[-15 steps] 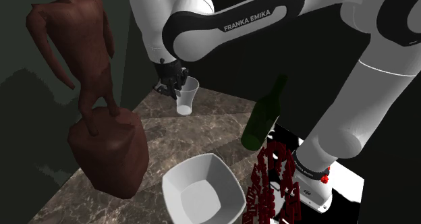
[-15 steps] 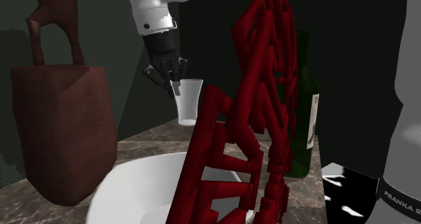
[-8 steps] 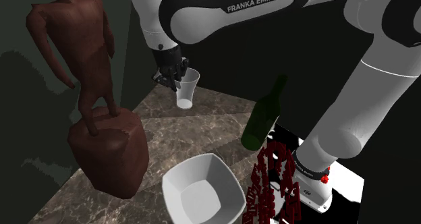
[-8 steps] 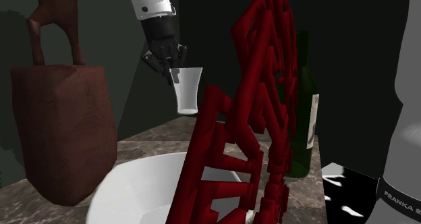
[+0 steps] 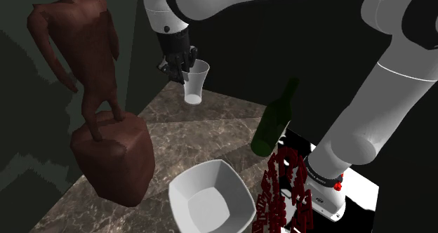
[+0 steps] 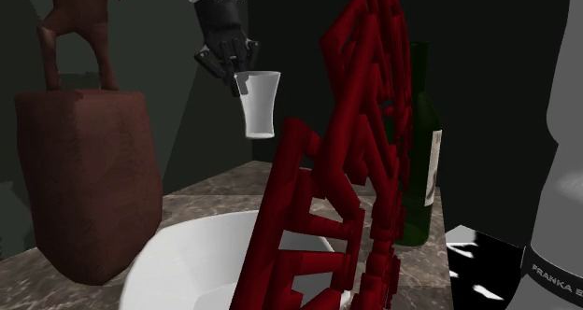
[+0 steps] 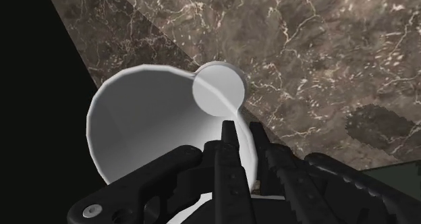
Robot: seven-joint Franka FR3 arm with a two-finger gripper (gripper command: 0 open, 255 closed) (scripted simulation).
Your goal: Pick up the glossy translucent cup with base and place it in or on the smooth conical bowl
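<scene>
On my second exterior feed the red lattice (image 6: 350,140) hides much of the bowl (image 6: 191,252) and bottle (image 6: 425,131). On my wrist feed the jaws cover part of the rim of the cup (image 7: 148,115).

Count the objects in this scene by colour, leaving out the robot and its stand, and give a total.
White: 2 (cup, bowl)
Dark green: 1 (bottle)
Brown: 1 (statue)
Dark red: 1 (lattice piece)
Total: 5

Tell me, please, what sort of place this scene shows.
Probably a counter or sideboard in a house: a dark marbled top carrying a brown statue of a figure, a green bottle and a white bowl.
</scene>
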